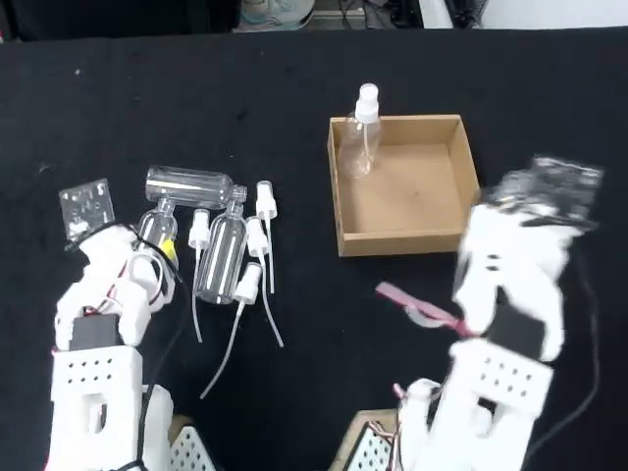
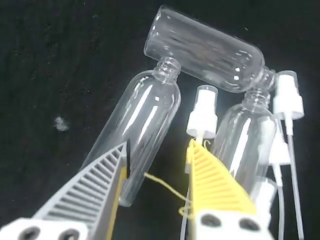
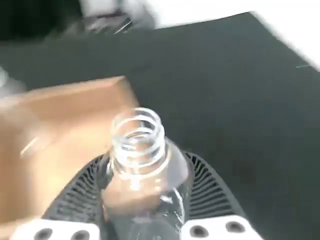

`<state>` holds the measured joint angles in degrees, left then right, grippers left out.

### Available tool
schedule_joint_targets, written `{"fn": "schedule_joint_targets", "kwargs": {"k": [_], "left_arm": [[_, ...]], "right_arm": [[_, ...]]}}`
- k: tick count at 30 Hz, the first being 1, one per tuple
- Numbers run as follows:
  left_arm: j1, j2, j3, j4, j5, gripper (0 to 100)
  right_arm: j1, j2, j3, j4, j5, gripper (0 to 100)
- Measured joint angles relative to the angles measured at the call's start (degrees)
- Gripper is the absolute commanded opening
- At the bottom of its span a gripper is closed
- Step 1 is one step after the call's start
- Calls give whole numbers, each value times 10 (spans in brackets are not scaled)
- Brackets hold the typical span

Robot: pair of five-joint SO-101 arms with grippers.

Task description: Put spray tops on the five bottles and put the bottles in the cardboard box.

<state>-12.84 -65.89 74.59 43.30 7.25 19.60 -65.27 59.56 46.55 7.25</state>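
Right claw is clamped on a bare-necked bottle, threads showing and no top on it, held close by the cardboard box. Left claw is part open and low over the loose pile, its jaws either side of a lying bottle. One finished bottle stands in the box's back left corner. Three open ones lie on the worktop among four loose tops.

My read is that the held bottle wants a top next. So I'd shift the left claw off that lying bottle and onto the spray top just beside its yellow jaw. I'd pinch the white head, not the thin dip tube, and lift clear of the neighbours. Then I'd feed the tube straight down the neck while the right side holds steady. Clear plastic looks slick to me, so I expect some rolling if I nudge the pile.

The worktop is covered in matte black cloth. Beyond its far edge I see cables and clutter against something pale.
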Motion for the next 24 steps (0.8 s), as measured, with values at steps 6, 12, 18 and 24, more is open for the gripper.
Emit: {"fn": "schedule_joint_targets", "kwargs": {"k": [6, 12, 18, 24], "left_arm": [[-11, 0, -82, 92, -60, 191], [-22, 11, -145, 140, -77, 191], [-22, 147, -226, 156, -111, 191], [29, 332, -362, 222, -105, 193]], "right_arm": [[-171, -49, -26, 161, 11, 11], [-325, -50, -31, 176, 11, 11], [-441, -50, -31, 165, 6, 11], [-469, -53, 3, 125, -13, 11]]}}
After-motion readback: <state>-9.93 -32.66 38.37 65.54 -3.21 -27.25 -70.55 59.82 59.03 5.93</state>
